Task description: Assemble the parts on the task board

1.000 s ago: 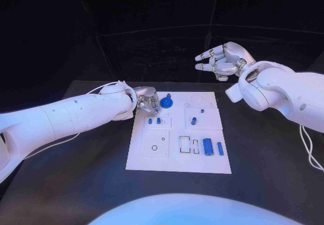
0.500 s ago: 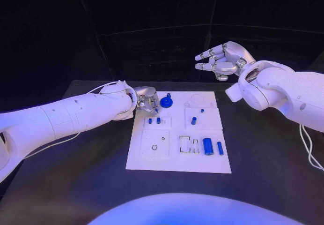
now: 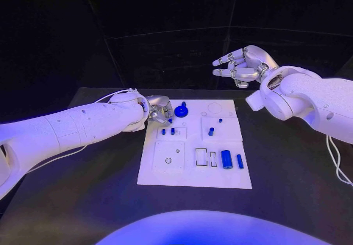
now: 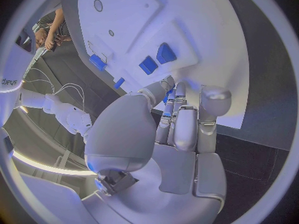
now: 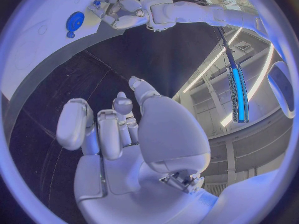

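The white task board (image 3: 193, 173) lies in the middle of the table. On it are a blue round part (image 3: 181, 111) at the far end, two short pegs (image 3: 168, 131), another peg (image 3: 211, 131), a thick cylinder (image 3: 226, 159) and a slim pin (image 3: 240, 161). My left hand (image 3: 159, 109) sits at the board's far left corner, beside the round part, fingers drawn close together. In the left wrist view a trace of blue shows between the fingers (image 4: 177, 114); whether they pinch a part is unclear. My right hand (image 3: 239, 64) hangs high beyond the board's far edge, fingers apart, holding nothing.
The black table (image 3: 81, 199) runs wide on both sides of the board. Empty outlined slots (image 3: 201, 156) and a small hole (image 3: 168, 161) mark the board's near half. My right forearm (image 3: 309, 104) reaches over the table's right side.
My left hand has shifted slightly toward the board's far edge. The right hand and the parts on the board stay where they were.
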Motion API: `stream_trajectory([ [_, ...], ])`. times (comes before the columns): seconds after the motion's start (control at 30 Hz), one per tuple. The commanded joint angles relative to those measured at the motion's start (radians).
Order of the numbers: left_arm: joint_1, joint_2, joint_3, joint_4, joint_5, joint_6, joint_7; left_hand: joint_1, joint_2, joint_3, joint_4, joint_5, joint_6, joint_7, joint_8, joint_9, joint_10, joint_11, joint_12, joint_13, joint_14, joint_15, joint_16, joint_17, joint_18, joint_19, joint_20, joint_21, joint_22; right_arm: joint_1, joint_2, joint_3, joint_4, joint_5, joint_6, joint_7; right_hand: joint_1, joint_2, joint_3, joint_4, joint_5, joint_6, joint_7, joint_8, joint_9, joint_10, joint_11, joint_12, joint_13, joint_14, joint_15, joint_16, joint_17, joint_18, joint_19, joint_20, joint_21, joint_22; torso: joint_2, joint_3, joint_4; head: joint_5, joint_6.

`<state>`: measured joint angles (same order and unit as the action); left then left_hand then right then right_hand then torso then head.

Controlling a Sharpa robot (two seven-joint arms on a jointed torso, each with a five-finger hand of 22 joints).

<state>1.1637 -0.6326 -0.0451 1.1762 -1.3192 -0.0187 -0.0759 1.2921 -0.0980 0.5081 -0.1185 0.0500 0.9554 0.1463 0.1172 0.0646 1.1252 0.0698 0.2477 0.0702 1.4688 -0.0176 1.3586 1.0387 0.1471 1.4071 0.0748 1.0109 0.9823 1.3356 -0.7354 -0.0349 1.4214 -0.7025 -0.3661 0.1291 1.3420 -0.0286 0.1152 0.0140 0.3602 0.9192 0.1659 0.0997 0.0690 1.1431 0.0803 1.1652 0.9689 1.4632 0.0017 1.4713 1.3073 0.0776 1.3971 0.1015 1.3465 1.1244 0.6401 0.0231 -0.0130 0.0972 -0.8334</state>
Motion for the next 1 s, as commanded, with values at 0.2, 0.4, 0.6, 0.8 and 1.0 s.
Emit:
stream_trajectory([
  [0.2, 0.001, -0.005, 0.000, -0.001, -0.001, -0.007, -0.010, -0.010, -0.007, 0.001, 0.007, 0.006, -0.017, 0.001, -0.012, -0.001, -0.012, 0.003, -0.009, -0.001, 0.009, 0.003, -0.008, -0.006, -0.019, -0.001, 0.008, -0.009, -0.001, 0.002, -0.001, 0.001, -0.005, -0.006, 0.011, -0.003, -0.005, -0.005, 0.018, 0.002, 0.004, -0.010, 0.003, -0.007, -0.002, -0.090, -0.001, -0.082, -0.110, 0.051, -0.003, -0.035, 0.070, 0.021, -0.030, 0.000, -0.038, -0.055, 0.000, -0.0002, 0.0005, -0.002, 0.002],
  [0.4, 0.001, -0.016, 0.000, 0.003, 0.006, -0.032, -0.003, -0.012, -0.013, 0.001, 0.008, 0.006, -0.032, 0.001, -0.023, -0.001, -0.026, 0.006, -0.017, -0.002, 0.008, 0.005, -0.009, -0.009, -0.019, -0.001, 0.010, -0.011, -0.001, 0.001, -0.003, 0.001, -0.019, -0.033, 0.043, -0.035, 0.005, -0.015, 0.051, 0.004, 0.004, -0.011, 0.004, -0.005, -0.001, -0.197, -0.002, -0.235, -0.292, 0.002, -0.004, -0.136, -0.056, 0.054, -0.113, -0.001, -0.157, -0.240, -0.001, -0.0009, 0.0007, -0.003, 0.004],
  [0.6, 0.001, -0.046, 0.001, 0.008, 0.047, -0.078, 0.016, -0.010, -0.017, 0.007, 0.007, 0.006, -0.038, 0.006, -0.030, 0.001, -0.071, 0.018, -0.040, -0.006, 0.007, 0.014, -0.010, -0.016, -0.017, -0.005, 0.016, -0.025, -0.013, -0.003, -0.006, 0.000, -0.059, -0.137, 0.097, -0.079, 0.038, -0.028, 0.127, -0.016, -0.020, 0.041, -0.005, 0.027, 0.006, -0.222, -0.008, -0.399, -0.427, -0.034, -0.012, -0.229, -0.164, 0.074, -0.156, -0.008, -0.255, -0.366, -0.002, -0.0016, 0.0002, -0.007, 0.012],
  [0.8, 0.003, -0.103, 0.003, 0.027, 0.195, -0.191, 0.097, 0.009, 0.004, 0.034, 0.003, 0.006, 0.014, 0.020, -0.004, 0.010, -0.068, 0.029, -0.036, -0.002, 0.007, 0.022, -0.006, -0.011, -0.012, -0.013, 0.023, -0.050, -0.036, -0.020, -0.016, -0.002, -0.107, -0.350, 0.129, -0.102, 0.035, -0.058, 0.226, -0.043, -0.045, 0.095, -0.016, 0.064, 0.004, -0.140, -0.009, -0.645, -0.632, -0.022, -0.015, -0.271, -0.210, 0.074, -0.125, -0.018, -0.288, -0.391, -0.002, -0.0024, 0.0008, -0.017, 0.025],
  [1.0, 0.004, -0.166, 0.003, 0.075, 0.570, -0.276, 0.258, 0.013, 0.014, 0.051, -0.002, 0.007, 0.057, 0.023, 0.018, 0.012, -0.024, 0.026, -0.010, 0.005, -0.029, 0.021, -0.055, -0.111, 0.011, -0.062, 0.025, -0.162, -0.141, -0.055, -0.041, -0.003, -0.079, -0.608, 0.174, -0.167, 0.026, -0.073, 0.254, -0.054, -0.067, 0.116, -0.020, 0.069, 0.001, -0.125, -0.007, -0.763, -0.715, -0.010, -0.014, -0.277, -0.216, 0.071, -0.108, -0.013, -0.293, -0.392, 0.000, -0.0040, -0.0048, -0.055, 0.042],
])
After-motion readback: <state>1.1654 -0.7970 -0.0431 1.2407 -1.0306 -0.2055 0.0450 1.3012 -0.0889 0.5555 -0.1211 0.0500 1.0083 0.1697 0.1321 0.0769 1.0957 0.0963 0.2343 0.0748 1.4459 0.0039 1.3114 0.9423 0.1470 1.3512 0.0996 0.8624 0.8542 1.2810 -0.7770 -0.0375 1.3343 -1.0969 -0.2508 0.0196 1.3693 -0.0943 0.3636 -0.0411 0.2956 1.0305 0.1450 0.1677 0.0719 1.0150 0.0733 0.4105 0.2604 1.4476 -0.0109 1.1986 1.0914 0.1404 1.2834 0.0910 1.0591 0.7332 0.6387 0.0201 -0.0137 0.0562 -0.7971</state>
